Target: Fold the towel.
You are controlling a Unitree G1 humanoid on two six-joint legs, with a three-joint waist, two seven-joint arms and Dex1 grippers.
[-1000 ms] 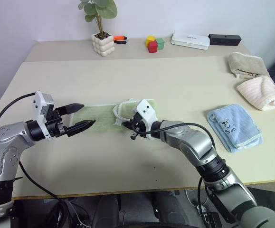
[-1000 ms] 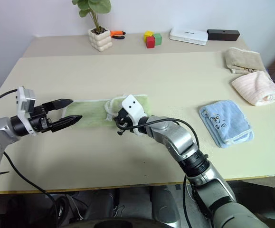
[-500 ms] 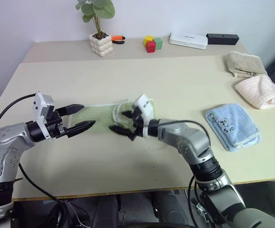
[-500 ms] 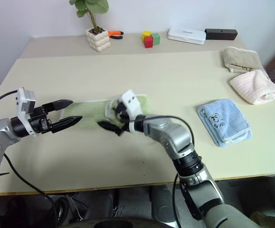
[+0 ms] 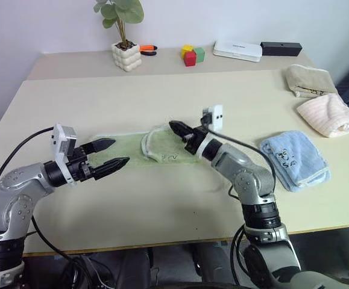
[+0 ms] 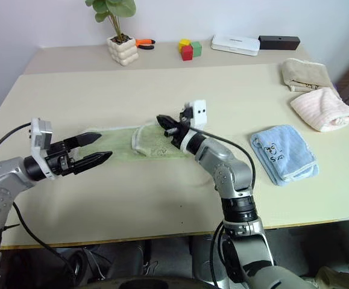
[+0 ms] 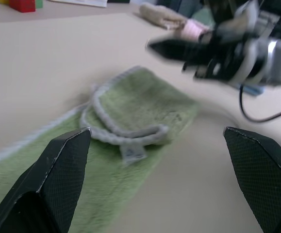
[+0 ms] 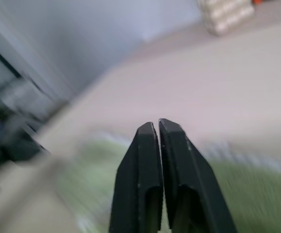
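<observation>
The light green towel [image 5: 126, 149] lies flat on the table, its right end turned back over itself into a rumpled fold [image 5: 162, 149] edged in white. My left gripper [image 5: 115, 153] is open at the towel's left end, one finger over the cloth and one just in front of it. In the left wrist view the fold [image 7: 130, 111] lies ahead between the fingers [image 7: 62, 165]. My right gripper [image 5: 175, 127] is shut with nothing in it, hanging just above the far side of the fold and pointing left. The right wrist view shows its fingertips [image 8: 155, 127] pressed together.
To the right lie a light blue towel [image 5: 295, 159], a pink towel [image 5: 330, 115] and a beige towel [image 5: 310, 80]. Along the back stand a potted plant [image 5: 127, 54], coloured blocks [image 5: 191, 55], a white box [image 5: 238, 51] and a black box [image 5: 281, 48].
My right gripper opened at the fold's near side, then rose, swung over the fold's far side and shut empty. The left gripper edged slightly toward the towel.
</observation>
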